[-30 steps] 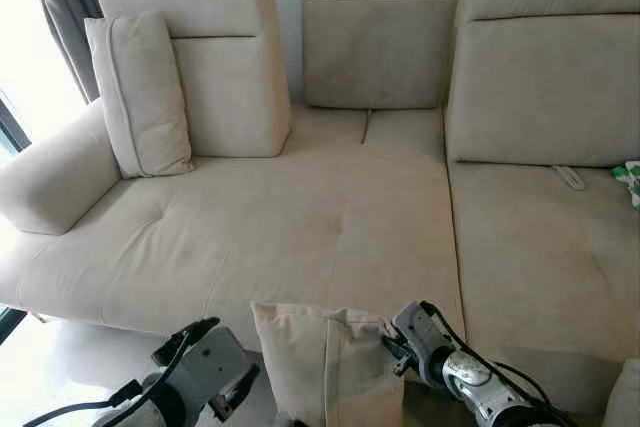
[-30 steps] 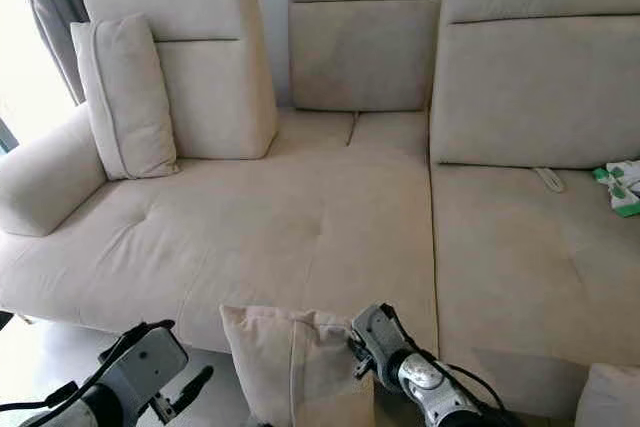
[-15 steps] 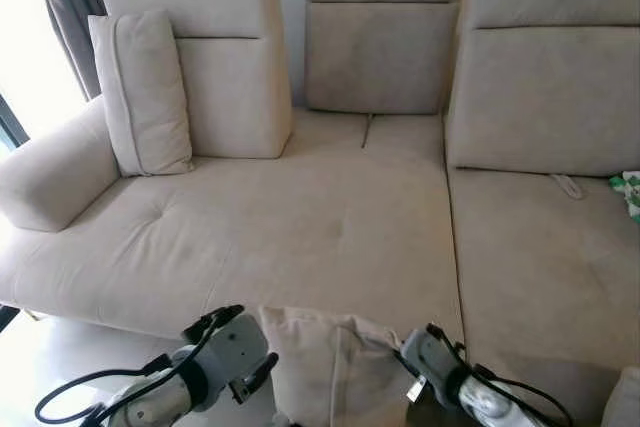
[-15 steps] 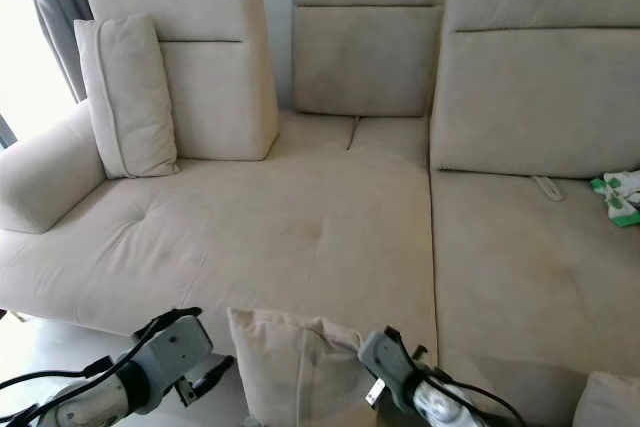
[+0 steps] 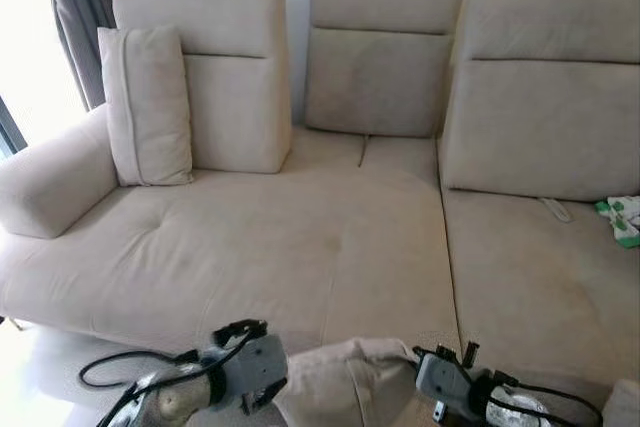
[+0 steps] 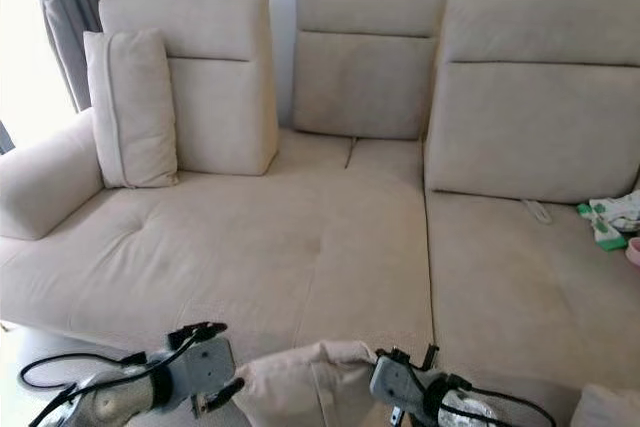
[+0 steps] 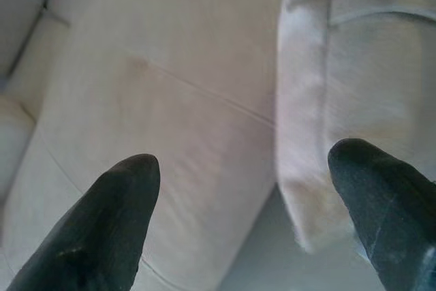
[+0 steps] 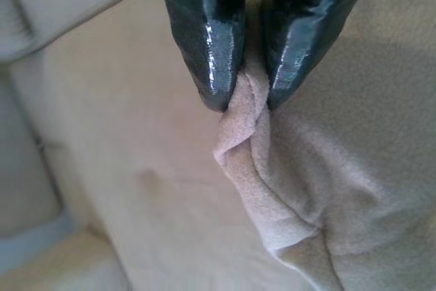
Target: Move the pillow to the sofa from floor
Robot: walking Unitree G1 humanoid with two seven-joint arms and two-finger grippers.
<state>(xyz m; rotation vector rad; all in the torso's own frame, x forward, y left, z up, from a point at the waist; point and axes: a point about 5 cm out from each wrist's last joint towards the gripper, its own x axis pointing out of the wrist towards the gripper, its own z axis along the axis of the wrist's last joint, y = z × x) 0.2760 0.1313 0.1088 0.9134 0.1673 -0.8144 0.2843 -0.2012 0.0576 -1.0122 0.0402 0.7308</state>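
A beige pillow [image 5: 350, 387] hangs at the bottom middle of the eye views, just in front of the beige sofa's [image 5: 300, 247] front edge. My right gripper [image 8: 244, 103] is shut on a fold of the pillow's [image 8: 320, 189] seam; its wrist [image 5: 455, 397] sits at the pillow's right side. My left gripper [image 7: 245, 195] stands open beside the pillow's [image 7: 354, 80] left edge, one black fingertip [image 7: 378, 189] close against it. The left wrist [image 5: 245, 372] is low at the pillow's left.
A second beige pillow [image 5: 148, 105] leans upright against the sofa's left backrest by the armrest [image 5: 50, 187]. A green and white item [image 5: 622, 219] lies on the right seat. A grey curtain [image 5: 80, 7] and bright window are at the far left.
The camera has tilted up, so the sofa sits lower in view. The pillow's top has slumped lower and the left gripper has closed in on its left side.
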